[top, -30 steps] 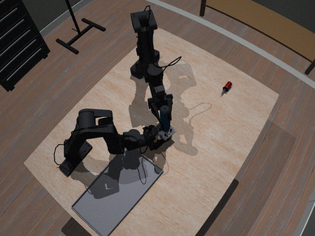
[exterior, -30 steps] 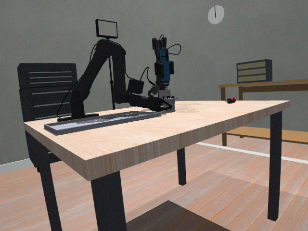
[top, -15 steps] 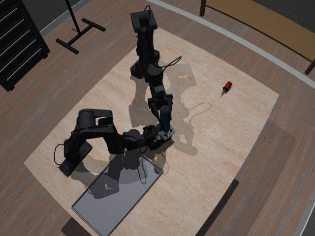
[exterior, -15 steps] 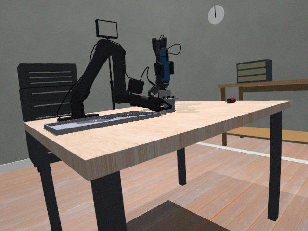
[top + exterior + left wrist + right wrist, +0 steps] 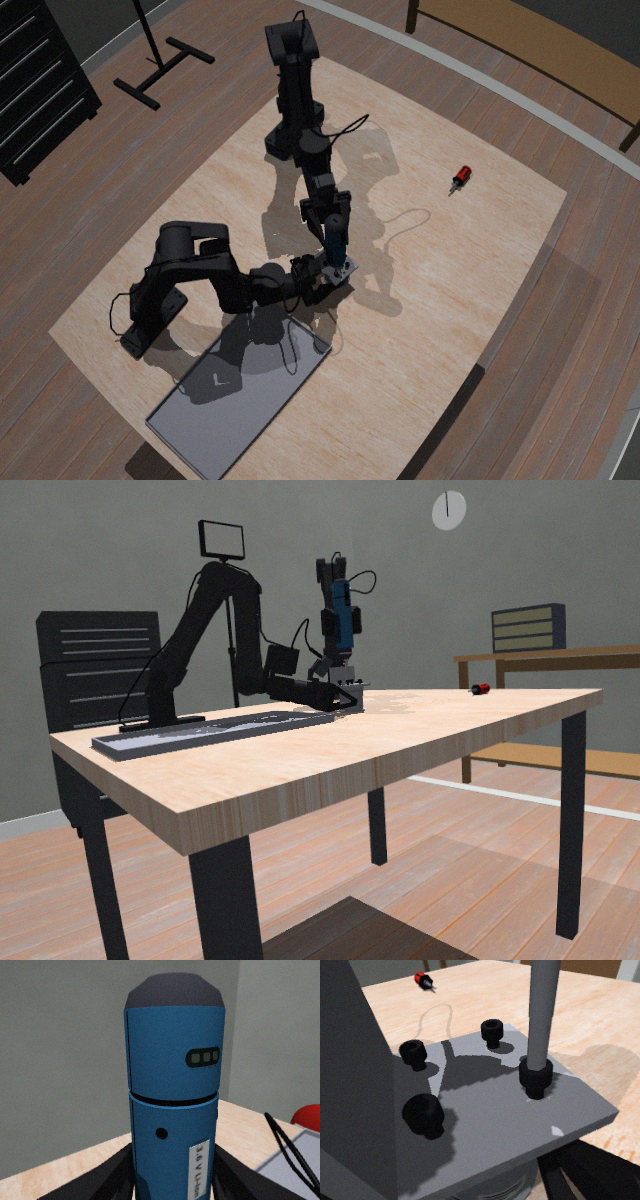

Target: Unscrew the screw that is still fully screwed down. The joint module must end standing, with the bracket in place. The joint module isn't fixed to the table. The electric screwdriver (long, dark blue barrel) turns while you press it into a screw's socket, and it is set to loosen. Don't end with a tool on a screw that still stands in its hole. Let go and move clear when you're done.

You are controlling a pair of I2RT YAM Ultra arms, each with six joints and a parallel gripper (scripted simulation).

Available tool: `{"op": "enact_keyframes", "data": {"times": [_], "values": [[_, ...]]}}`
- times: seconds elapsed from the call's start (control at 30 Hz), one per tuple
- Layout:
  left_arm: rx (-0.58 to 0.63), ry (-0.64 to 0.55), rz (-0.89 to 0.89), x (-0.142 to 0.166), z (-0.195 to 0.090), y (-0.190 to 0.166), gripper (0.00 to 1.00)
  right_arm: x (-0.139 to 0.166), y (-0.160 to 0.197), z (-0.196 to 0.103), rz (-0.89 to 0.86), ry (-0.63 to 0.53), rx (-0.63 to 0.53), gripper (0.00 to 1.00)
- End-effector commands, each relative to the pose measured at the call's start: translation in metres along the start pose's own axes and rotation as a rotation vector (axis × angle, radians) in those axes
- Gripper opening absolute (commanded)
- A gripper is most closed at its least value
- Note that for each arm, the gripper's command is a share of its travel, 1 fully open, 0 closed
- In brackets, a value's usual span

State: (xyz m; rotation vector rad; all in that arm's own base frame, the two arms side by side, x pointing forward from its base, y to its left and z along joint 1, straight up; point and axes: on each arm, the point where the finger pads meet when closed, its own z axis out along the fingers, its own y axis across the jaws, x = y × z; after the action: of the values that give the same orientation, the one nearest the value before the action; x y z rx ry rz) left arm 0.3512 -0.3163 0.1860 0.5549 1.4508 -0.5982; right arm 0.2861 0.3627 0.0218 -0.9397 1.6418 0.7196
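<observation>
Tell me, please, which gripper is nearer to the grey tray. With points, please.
Right: the right gripper [image 5: 329,279] [image 5: 347,699] [image 5: 480,1128] is low, just beyond the tray's [image 5: 279,392] [image 5: 206,741] [image 5: 280,1164] end; the left gripper [image 5: 334,232] [image 5: 342,620] [image 5: 172,1152] is higher and farther off.

A red-and-black screwdriver [image 5: 464,174] [image 5: 482,688] [image 5: 422,979] lies on the surface, well apart from a shallow grey tray [image 5: 279,400] [image 5: 155,750] [image 5: 275,1173]. Around the room stand a black drawer cabinet [image 5: 46,93] [image 5: 103,622], a monitor [image 5: 223,540] on a slim black stand [image 5: 175,65] [image 5: 230,671], and a wooden workbench [image 5: 516,51] [image 5: 547,661] bearing a small storage unit [image 5: 558,627] with yellowish fronts. A round white clock [image 5: 454,511] hangs on the grey wall [image 5: 289,521] [image 5: 75,1060].
</observation>
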Motion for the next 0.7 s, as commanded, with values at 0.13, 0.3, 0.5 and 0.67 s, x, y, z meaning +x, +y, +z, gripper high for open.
{"op": "enact_keyframes", "data": {"times": [0.13,0.3,0.5,0.67], "values": [[-0.003,-0.154,0.002,-0.0565,0.0076,0.0026,0.42,-0.0022,-0.0002,0.0014,0.003,-0.001,0.003,0.59],[-0.003,-0.159,0.002,-0.0587,0.0082,0.0025,0.42,-0.0022,-0.0002,0.0014,0.003,-0.001,0.003,0.59],[-0.003,-0.164,0.003,-0.0609,0.0089,0.0023,0.42,-0.0022,-0.0002,0.0014,0.003,-0.001,0.003,0.59],[-0.003,-0.165,0.003,-0.0611,0.0089,0.0023,0.42,-0.0022,-0.0002,0.0014,0.003,-0.001,0.003,0.59]]}}
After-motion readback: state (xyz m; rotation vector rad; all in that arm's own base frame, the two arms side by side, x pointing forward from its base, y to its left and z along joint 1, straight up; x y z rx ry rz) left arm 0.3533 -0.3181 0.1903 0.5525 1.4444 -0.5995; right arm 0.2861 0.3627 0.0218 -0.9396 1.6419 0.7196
